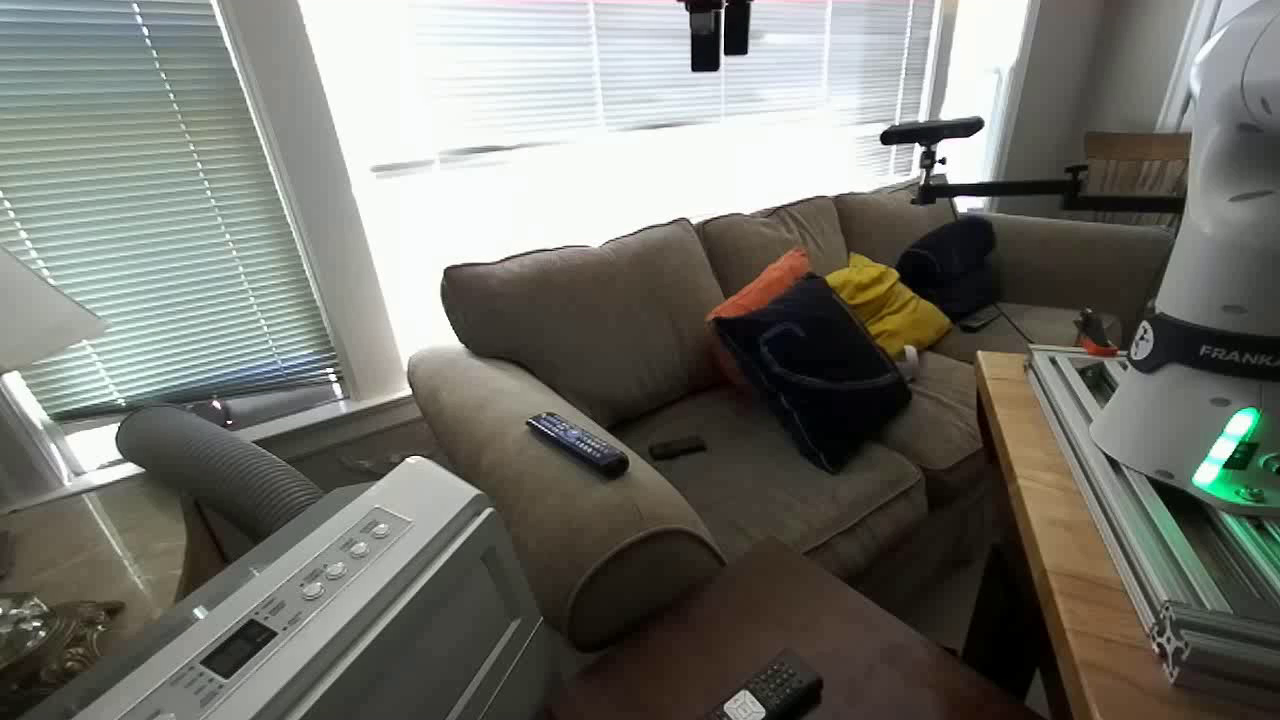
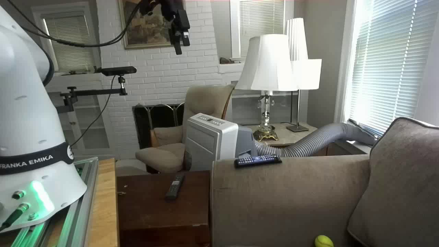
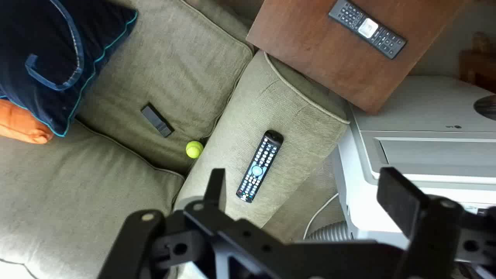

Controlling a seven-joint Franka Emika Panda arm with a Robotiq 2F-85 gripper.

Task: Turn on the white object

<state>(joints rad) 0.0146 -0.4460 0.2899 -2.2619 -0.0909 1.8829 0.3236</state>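
Observation:
The white object (image 1: pixel 425 525) is a large boxy appliance that stands past the sofa arm; it also shows in an exterior view (image 2: pixel 209 142). Its top panel has a row of round buttons (image 1: pixel 345 565) and a dark display (image 1: pixel 238 648). In the wrist view the white object (image 3: pixel 372 205) is at the right, partly behind a finger. My gripper (image 3: pixel 302 182) is open with nothing between its fingers. It hangs high above the sofa arm, apart from the appliance. It shows at the top of both exterior views (image 1: pixel 721 45) (image 2: pixel 181 43).
A remote (image 3: pixel 259 166) lies on the sofa arm (image 3: pixel 298 147). Another remote (image 3: pixel 368 28) lies on the brown table (image 3: pixel 310 38). A small dark remote (image 3: pixel 157 120) and a tennis ball (image 3: pixel 194 149) lie on the seat. A grey hose (image 2: pixel 308 142) and lamp (image 2: pixel 267 65) stand behind the appliance.

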